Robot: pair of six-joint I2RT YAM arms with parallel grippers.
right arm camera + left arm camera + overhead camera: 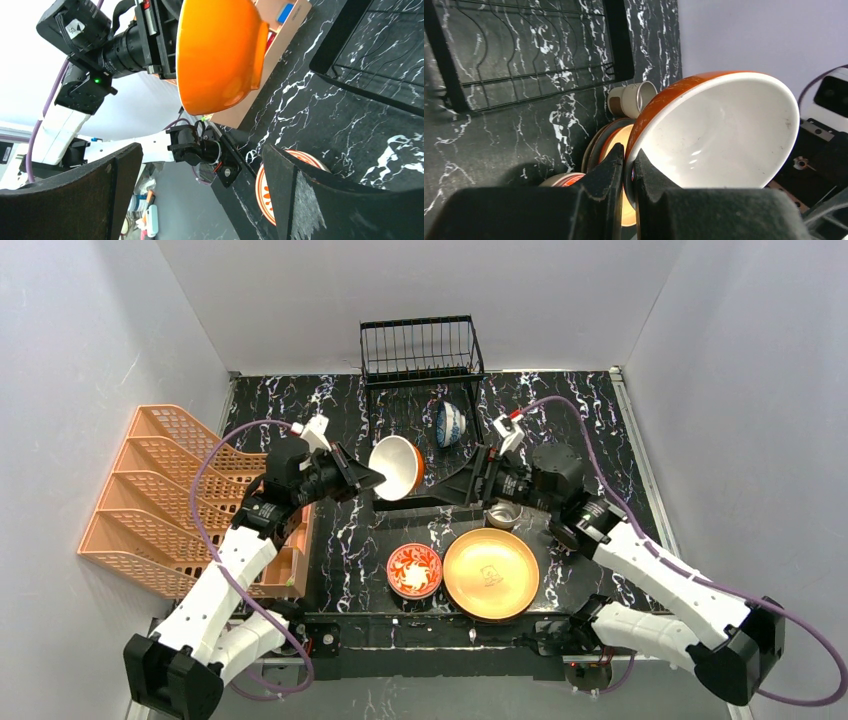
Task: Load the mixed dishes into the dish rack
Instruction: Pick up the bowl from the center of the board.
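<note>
My left gripper (377, 480) is shut on the rim of a bowl (399, 466), white inside and orange outside, held tilted above the table in front of the dish rack (420, 350). In the left wrist view its fingers (616, 159) pinch the bowl's (724, 135) edge. My right gripper (453, 485) stands open just right of the bowl with nothing between its fingers (282, 175); the bowl's orange underside (220, 55) shows in the upper middle of its view. A blue-patterned bowl (450, 424) leans in the rack. A red floral bowl (414, 570), a yellow plate (491, 573) and a steel cup (503, 514) sit near the front.
An orange plastic lattice rack (160, 500) stands at the left edge of the table. The black marbled tabletop (580, 430) is walled by grey panels on three sides. The rack's wire base (524, 60) lies beyond the held bowl.
</note>
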